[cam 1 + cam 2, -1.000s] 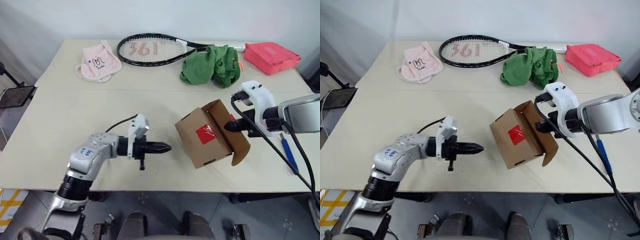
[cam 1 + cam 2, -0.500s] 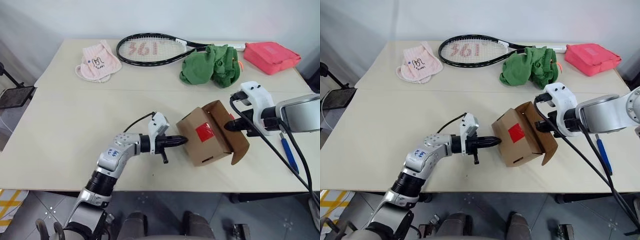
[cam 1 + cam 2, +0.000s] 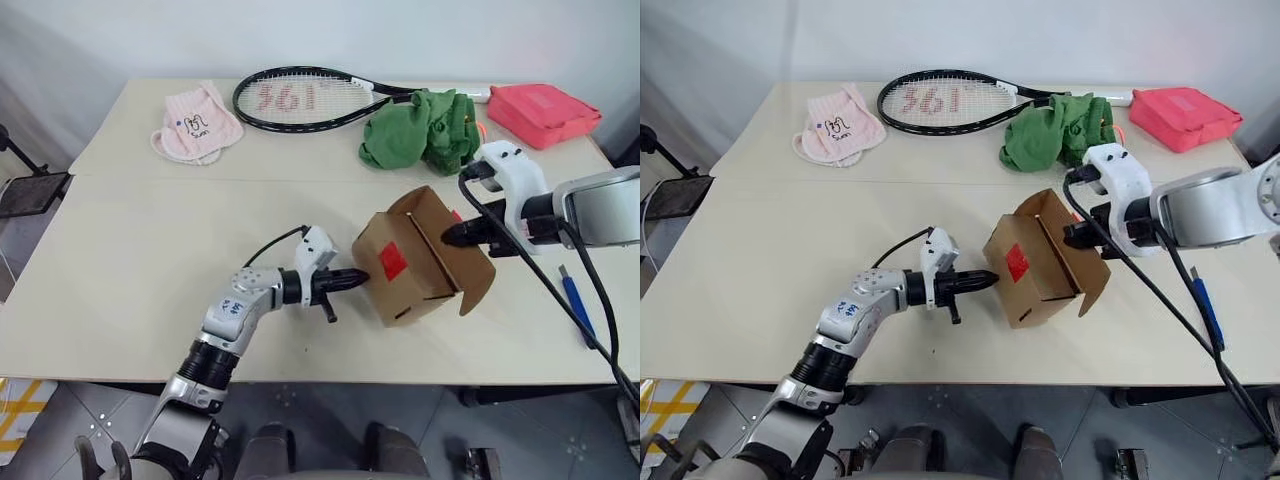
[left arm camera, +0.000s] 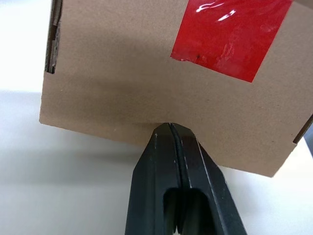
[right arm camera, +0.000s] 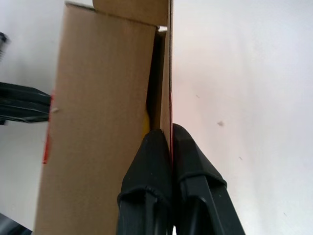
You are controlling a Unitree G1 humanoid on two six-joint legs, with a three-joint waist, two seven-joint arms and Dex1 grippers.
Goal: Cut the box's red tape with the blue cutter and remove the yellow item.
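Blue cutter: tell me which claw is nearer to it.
Right. The right claw grips the box's open flap, with the blue cutter lying just beyond its arm. The left claw presses the box's left side.

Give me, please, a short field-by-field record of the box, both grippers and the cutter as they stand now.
box: tilted, one flap open
red tape: on the side facing the left gripper
left gripper: shut, tips against the box
right gripper: shut on the open flap
blue cutter: lying on the table, near the right edge
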